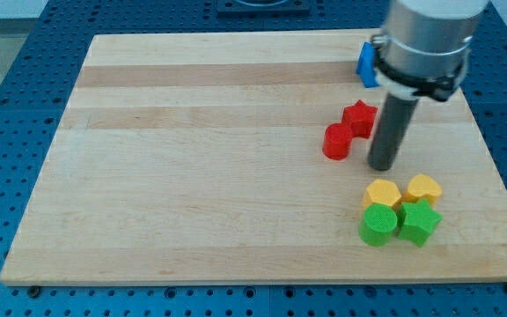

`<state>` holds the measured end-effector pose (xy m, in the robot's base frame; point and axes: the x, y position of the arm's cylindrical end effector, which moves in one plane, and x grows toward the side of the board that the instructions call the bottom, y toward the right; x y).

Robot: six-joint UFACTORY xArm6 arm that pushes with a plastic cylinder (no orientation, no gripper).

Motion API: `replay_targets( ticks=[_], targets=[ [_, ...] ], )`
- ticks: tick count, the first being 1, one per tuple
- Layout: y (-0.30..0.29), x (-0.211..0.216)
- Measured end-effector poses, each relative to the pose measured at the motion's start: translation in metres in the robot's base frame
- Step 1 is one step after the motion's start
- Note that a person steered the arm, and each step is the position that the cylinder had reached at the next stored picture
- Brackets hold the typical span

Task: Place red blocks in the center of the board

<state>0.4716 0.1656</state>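
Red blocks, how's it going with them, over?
My tip just to the view's right of red star block and red cylinder block. Both right of centre on wooden board. Leftward path obstructed.

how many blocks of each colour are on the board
red: 2, a star and a cylinder, just to the view's left of my tip
yellow: 2
green: 2
blue: 1, partly hidden behind the arm
total: 7
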Motion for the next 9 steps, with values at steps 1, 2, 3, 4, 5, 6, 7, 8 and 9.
replay_targets(
  ticks=[1, 2, 3, 4, 5, 6, 7, 8, 9],
  targets=[
    [0.033, 0.008],
    [0.031, 0.028],
    [0.028, 0.032],
    [0.028, 0.024],
    [0.035, 0.016],
    [0.035, 0.017],
    [0.035, 0.018],
    [0.035, 0.015],
    [0.051, -0.011]
  ],
)
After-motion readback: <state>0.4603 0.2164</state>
